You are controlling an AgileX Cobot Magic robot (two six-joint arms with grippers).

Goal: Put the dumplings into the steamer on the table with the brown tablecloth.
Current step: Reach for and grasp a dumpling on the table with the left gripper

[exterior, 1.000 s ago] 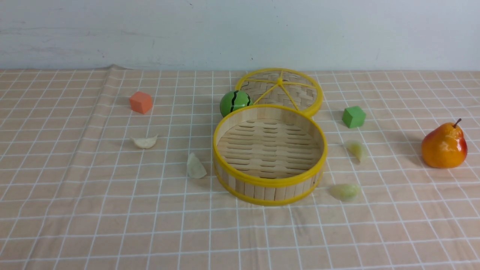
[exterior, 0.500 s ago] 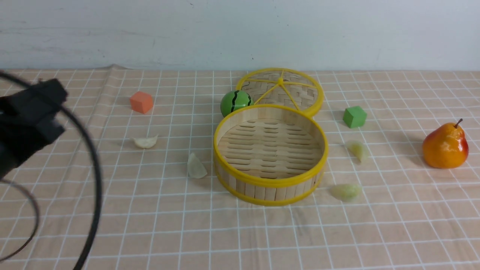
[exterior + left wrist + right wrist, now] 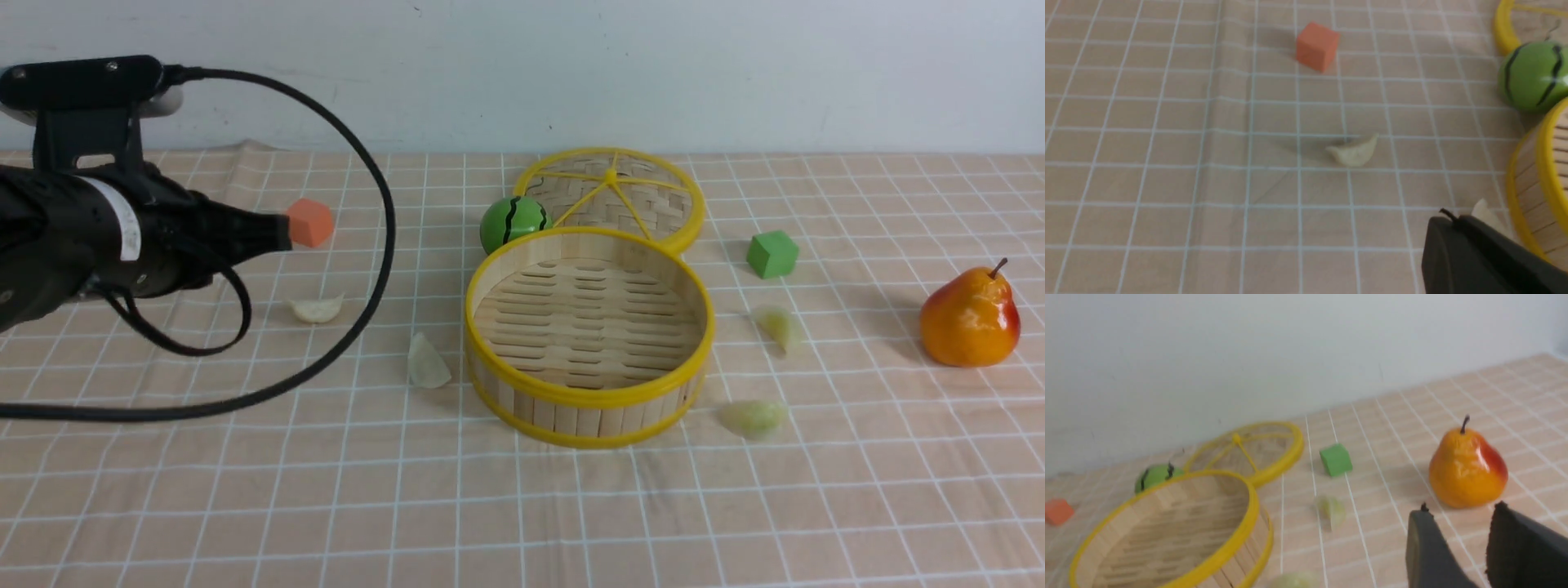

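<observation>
Two end effectors are in view. The left end effector (image 3: 276,233) has its fingers pressed together on nothing and hangs over the left part of the brown tablecloth (image 3: 245,490) that covers the counter. In the front view its tip overlaps the edge of an orange cube (image 3: 310,222).

The first cream dumpling (image 3: 317,309) lies near that tip, on the cloth a little closer to us and to its right, apart from it. The second cream dumpling (image 3: 427,362) lies farther right, just beside the steamer (image 3: 588,400). In the left wrist view it peeks out from behind the black finger.

The right end effector (image 3: 1461,516) shows only in its own wrist view, with its fingers apart and nothing between them. A pear (image 3: 1468,471) stands just beyond them. One green dumpling (image 3: 777,325) lies between the steamer and the pear, near a green cube (image 3: 771,254). The other green dumpling (image 3: 753,416) lies by the steamer's front right wall.

Behind the steamer, a striped green ball (image 3: 512,222) and a woven lid (image 3: 637,204) touch its wall.
</observation>
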